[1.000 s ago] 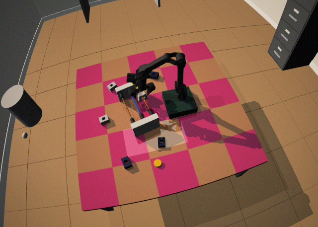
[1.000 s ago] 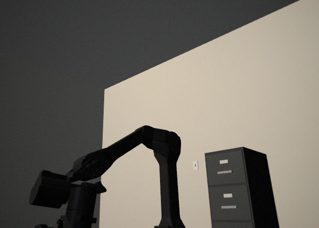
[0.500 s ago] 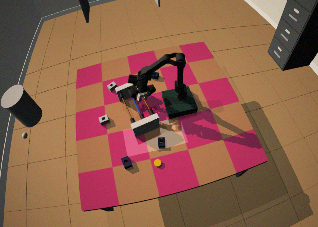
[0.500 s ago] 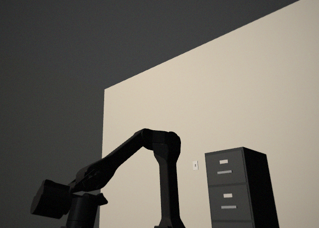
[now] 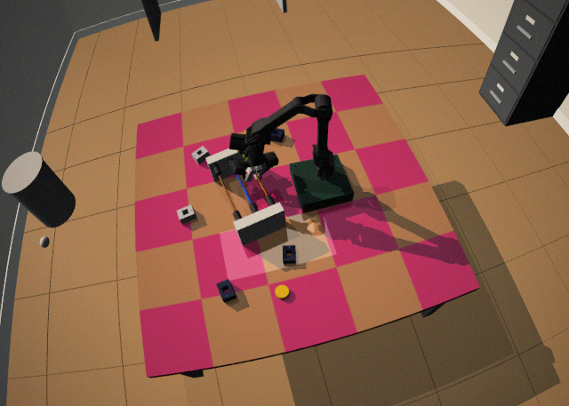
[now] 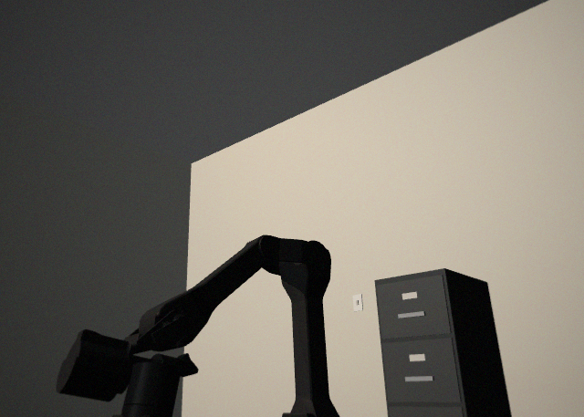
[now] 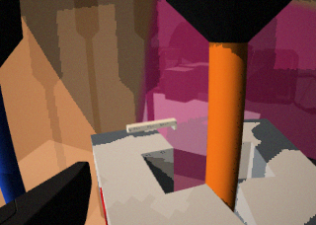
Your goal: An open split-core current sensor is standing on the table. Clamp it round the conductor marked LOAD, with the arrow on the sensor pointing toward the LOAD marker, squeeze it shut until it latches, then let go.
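Note:
The pale split-core sensor [image 5: 251,175] [image 7: 133,171] is at the orange conductor [image 5: 262,187] [image 7: 227,102]. In the wrist view the conductor runs down over its openings into the gap between its two halves. Whether it is latched is not clear, and I cannot make out its arrow. A small white tag [image 7: 150,125] shows behind it, its lettering unreadable. My gripper [image 5: 253,167] is open around the sensor. One black finger [image 7: 61,192] stands just left of it, with a narrow gap; the other finger is out of the wrist view. The exterior view shows the arm, a filing cabinet and a wall with a switch plate.
A blue conductor [image 5: 244,190] [image 7: 7,156] and a brown one [image 5: 227,193] run alongside, between a front block [image 5: 260,229] and a rear block [image 5: 221,166]. Pale blocks [image 5: 186,213] [image 5: 199,155], dark blocks [image 5: 289,260] [image 5: 226,296] and a yellow disc [image 5: 282,291] stand around.

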`<state>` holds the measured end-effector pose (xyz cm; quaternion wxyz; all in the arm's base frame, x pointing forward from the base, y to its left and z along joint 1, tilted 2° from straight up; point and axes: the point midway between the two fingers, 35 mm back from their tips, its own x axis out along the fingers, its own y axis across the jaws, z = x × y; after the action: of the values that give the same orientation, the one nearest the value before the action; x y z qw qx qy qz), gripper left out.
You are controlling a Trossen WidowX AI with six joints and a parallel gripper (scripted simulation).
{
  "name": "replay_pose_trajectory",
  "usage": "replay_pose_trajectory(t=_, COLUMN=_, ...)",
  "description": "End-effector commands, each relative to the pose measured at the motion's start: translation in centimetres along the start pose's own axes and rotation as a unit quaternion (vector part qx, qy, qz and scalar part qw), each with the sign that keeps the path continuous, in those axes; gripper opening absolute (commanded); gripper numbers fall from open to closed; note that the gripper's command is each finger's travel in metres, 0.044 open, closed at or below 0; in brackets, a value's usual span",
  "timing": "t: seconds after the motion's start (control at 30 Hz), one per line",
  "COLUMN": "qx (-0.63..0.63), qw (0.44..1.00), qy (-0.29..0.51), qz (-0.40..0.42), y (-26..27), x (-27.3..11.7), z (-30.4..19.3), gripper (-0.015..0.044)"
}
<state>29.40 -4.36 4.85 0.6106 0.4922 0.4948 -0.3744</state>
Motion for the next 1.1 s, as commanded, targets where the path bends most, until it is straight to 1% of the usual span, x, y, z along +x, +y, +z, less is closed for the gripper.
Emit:
replay_pose_trajectory(t=0.0, qx=0.000, qw=1.000, qy=-0.001, qz=0.002, y=0.17, x=-0.06, z=0.04, gripper=0.0333)
replay_pose_trajectory(t=0.23, qx=0.000, qw=1.000, qy=-0.001, qz=0.002, y=0.17, x=-0.06, z=0.04, gripper=0.0287)
replay_pose_trajectory(t=0.6, qx=0.000, qw=1.000, qy=-0.001, qz=0.002, y=0.17, x=-0.06, z=0.04, gripper=0.0000)
replay_pose_trajectory(t=1.07, qx=0.000, qw=1.000, qy=-0.001, qz=0.002, y=0.17, x=-0.06, z=0.04, gripper=0.0000)
